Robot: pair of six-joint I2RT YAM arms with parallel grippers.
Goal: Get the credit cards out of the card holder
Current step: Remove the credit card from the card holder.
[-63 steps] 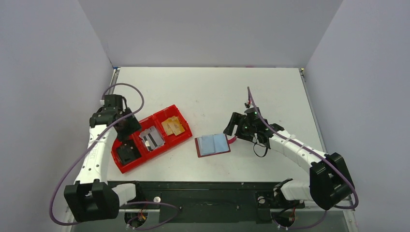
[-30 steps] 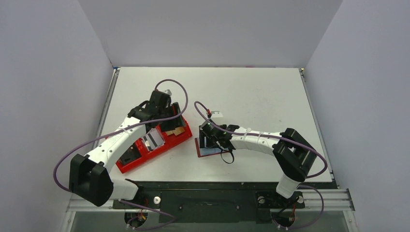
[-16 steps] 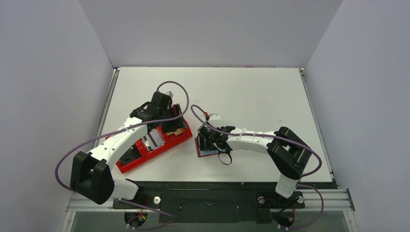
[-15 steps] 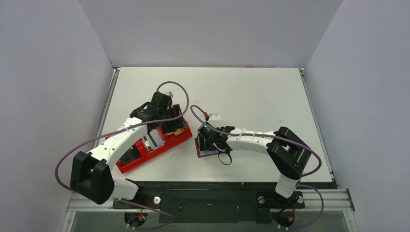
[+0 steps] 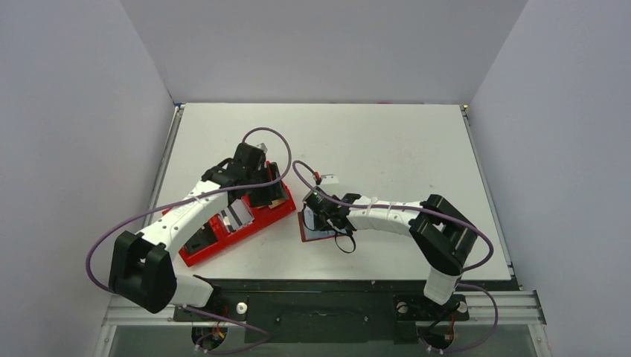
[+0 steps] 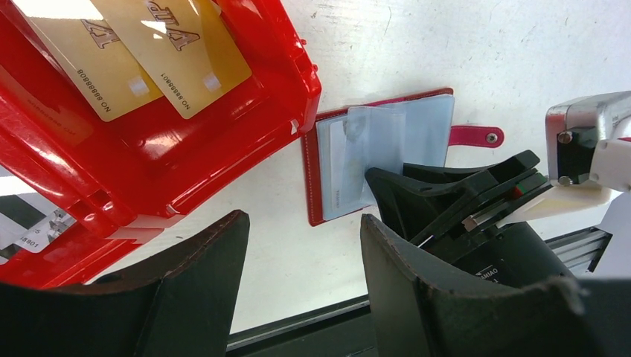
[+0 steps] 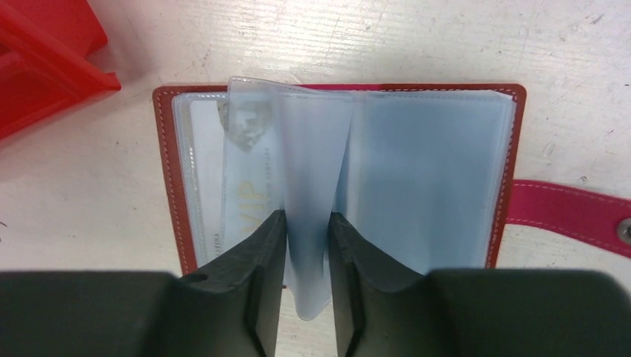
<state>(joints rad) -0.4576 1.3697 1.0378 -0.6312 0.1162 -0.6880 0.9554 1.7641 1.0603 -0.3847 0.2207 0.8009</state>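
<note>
Sleeve [image 7: 309, 223] between right fingers [image 7: 260, 297] (wrist view)

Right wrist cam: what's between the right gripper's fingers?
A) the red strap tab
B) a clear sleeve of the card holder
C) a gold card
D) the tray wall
B: the right gripper pinches a translucent sleeve lifted from the open card holder; the strap tab lies flat off to the side.

My left arm [image 5: 186, 216] and right arm [image 5: 387, 217] are white shells linked by blocky black joint housings [image 5: 141, 271], each trailed by a thin purple cable [image 5: 88, 266]. A tiny green light [image 5: 315, 195] glows at my right wrist, which also carries a silver metal bracket [image 6: 584, 123] with dark screws. My fingers [image 7: 260, 297] are matte black, curved, moulded plastic.
</note>
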